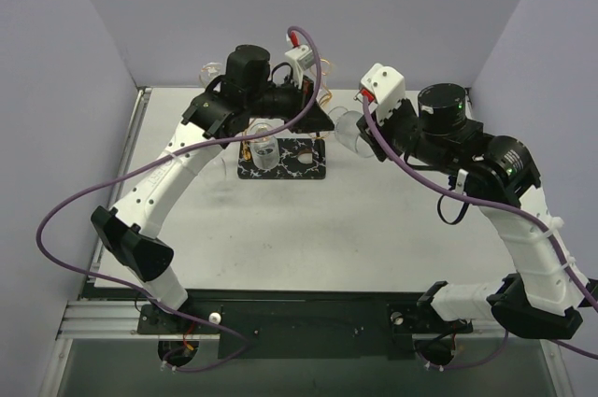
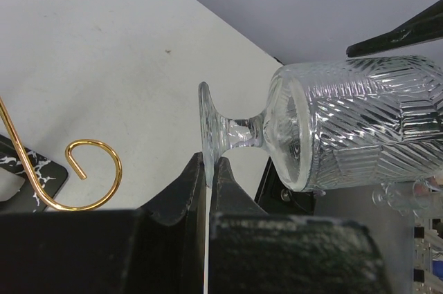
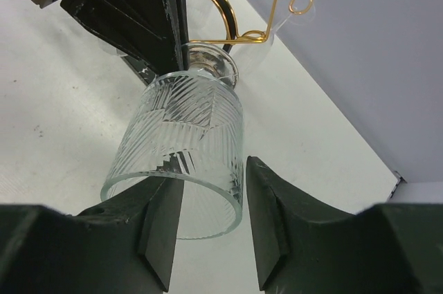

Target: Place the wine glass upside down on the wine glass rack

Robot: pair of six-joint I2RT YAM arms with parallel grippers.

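Observation:
The wine glass [image 2: 346, 121], clear with a cut herringbone pattern, lies on its side in the air between both arms. My left gripper [image 2: 210, 162] is shut on the edge of its round foot [image 2: 208, 121]. In the right wrist view, my right gripper [image 3: 214, 187] is open and straddles the bowl's rim [image 3: 239, 169]: one finger sits inside the mouth, the other just outside the wall. The wine glass rack shows a gold curled loop [image 2: 93, 169] and a black veined base [image 1: 299, 168] just left of the glass [image 1: 348, 128]. Its wire [image 3: 277, 3] rises behind the left gripper [image 3: 131, 10].
Another clear glass [image 1: 264, 156] stands at the rack's left end. More glasses sit near the back wall [image 1: 213, 70]. The purple walls close in at the back and sides. Cables trail from both arms.

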